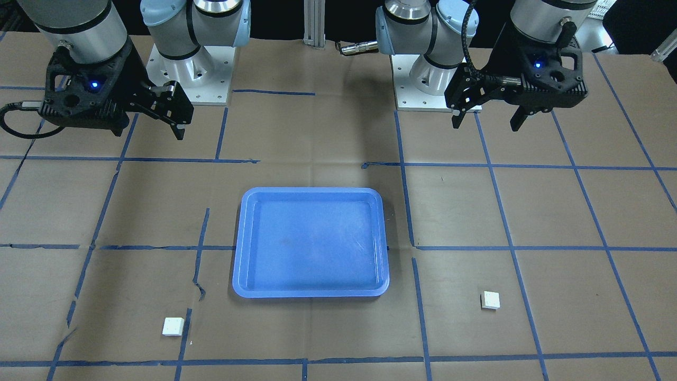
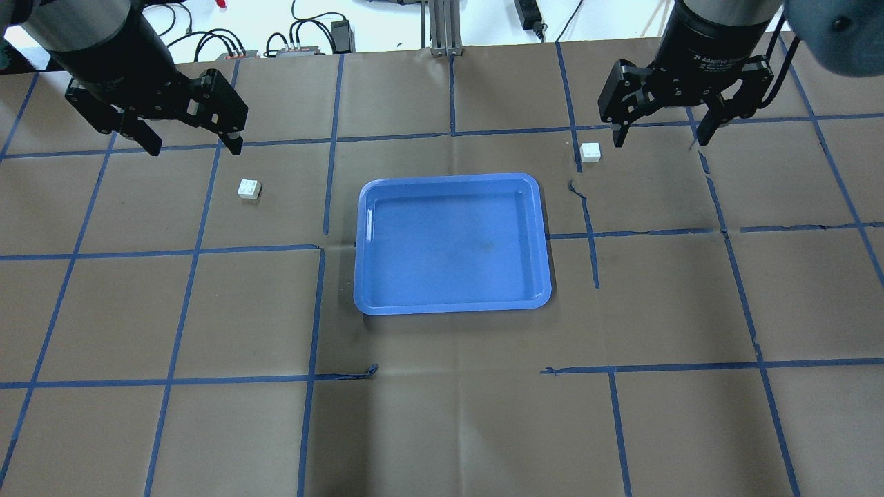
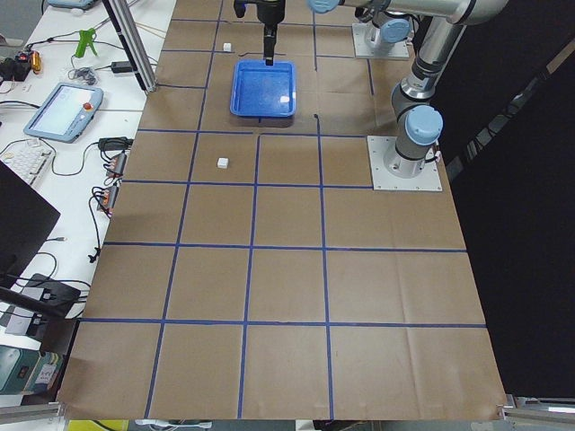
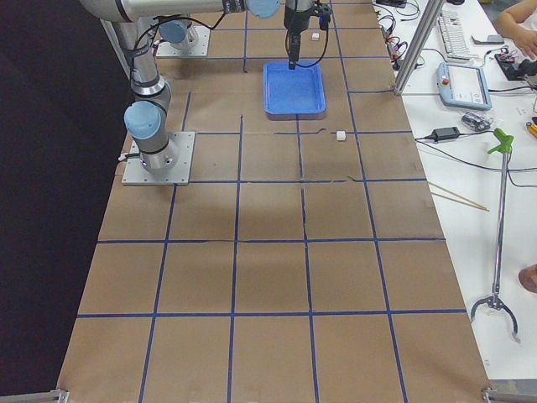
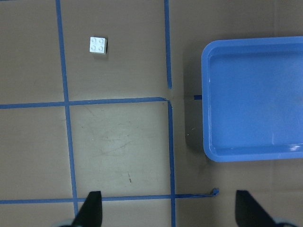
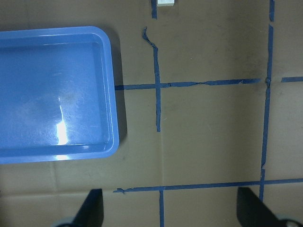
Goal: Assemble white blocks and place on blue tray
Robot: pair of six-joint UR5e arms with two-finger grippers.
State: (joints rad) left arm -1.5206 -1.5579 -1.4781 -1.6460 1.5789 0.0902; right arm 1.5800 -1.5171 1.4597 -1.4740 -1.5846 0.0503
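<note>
Two parts await joining, both loose on the brown paper-covered tabletop point(image 2: 449, 414). The left brick point(image 2: 249, 188), a small white square plastic toy block with four round studs facing up, lies well apart from the large rectangular blue plastic tray point(image 2: 452, 241) with a shallow rim. The right brick point(image 2: 590, 152), of like make, lies near the tray's far corner beside a tape line; its studs cannot be made out. The tray holds nothing.

The left claw point(image 2: 193, 141) and right claw point(image 2: 659, 138) both hang released above the tabletop, jaws spread wide, grasping nothing.

Assessment: no step is done.

Risks:
- Each brick is small against the wide jaws, so an off-centre descent could shove or tip it rather than clamp it.
- A skewed grip would leave studs and sockets misaligned, and pressing could then twist a brick out of its claw.
- A half-seated joint could part on release over the tray.
</note>
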